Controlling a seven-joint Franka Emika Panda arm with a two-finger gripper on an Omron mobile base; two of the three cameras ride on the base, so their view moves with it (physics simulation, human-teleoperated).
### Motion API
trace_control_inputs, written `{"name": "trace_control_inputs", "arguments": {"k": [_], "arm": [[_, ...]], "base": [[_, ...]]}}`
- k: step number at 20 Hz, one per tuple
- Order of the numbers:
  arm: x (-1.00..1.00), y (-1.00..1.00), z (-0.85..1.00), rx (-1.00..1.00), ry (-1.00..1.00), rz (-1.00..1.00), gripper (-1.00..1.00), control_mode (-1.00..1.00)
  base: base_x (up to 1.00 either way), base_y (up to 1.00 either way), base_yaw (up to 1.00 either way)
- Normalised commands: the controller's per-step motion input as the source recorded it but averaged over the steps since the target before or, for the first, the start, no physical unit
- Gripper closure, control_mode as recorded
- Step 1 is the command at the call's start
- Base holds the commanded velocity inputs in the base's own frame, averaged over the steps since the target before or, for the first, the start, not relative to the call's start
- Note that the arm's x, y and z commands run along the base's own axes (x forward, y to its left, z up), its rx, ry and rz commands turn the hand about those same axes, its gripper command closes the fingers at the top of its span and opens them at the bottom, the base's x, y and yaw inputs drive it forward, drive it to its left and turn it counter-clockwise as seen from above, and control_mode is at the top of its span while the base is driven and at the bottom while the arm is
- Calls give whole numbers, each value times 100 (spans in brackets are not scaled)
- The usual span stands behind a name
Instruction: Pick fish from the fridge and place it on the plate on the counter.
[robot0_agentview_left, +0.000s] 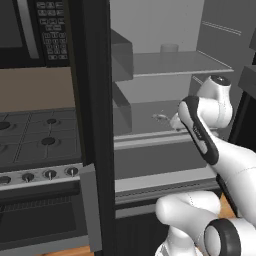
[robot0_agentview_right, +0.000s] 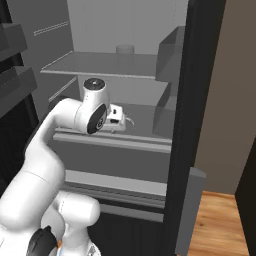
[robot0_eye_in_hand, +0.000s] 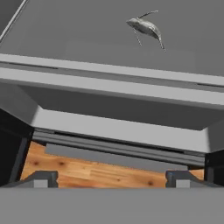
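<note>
Spread wide and empty, the gripper (robot0_eye_in_hand: 109, 177) hangs short of the fridge (robot0_agentview_left: 95, 100) shelf (robot0_eye_in_hand: 109, 78), whose lip could block a low reach toward the fish (robot0_eye_in_hand: 145, 27).

In the left base view the fish (robot0_agentview_left: 161, 118) is seen as a small pale shape on the fridge (robot0_agentview_left: 165, 107) shelf, too small for head and tail to be told apart, and the gripper beside it is hidden behind the arm's forearm link. In the right base view the fish is largely covered by the white hand. In the hand view the fingers (robot0_eye_in_hand: 42, 179) are cut off by the lower band, so only their tips are shown. The stove (robot0_agentview_left: 35, 140) is cut by the left edge.
</note>
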Motion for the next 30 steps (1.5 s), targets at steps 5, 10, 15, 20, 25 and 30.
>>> {"name": "trace_control_inputs", "arguments": {"k": [5, 10, 15, 20, 25, 30], "arm": [[29, -64, -43, 0, -10, 7, -100, -100], [57, -42, -37, 0, -6, 2, -100, -100], [84, -27, -18, 0, -1, 0, -100, -100], [95, -3, 0, 0, 0, 0, -100, -100], [83, 0, 3, 0, 5, 0, -100, -100], [61, 0, 0, 0, 7, 0, -100, -100]], "base": [[0, 0, 0], [0, 0, 0], [0, 0, 0], [0, 0, 0], [0, 0, 0], [0, 0, 0]]}}
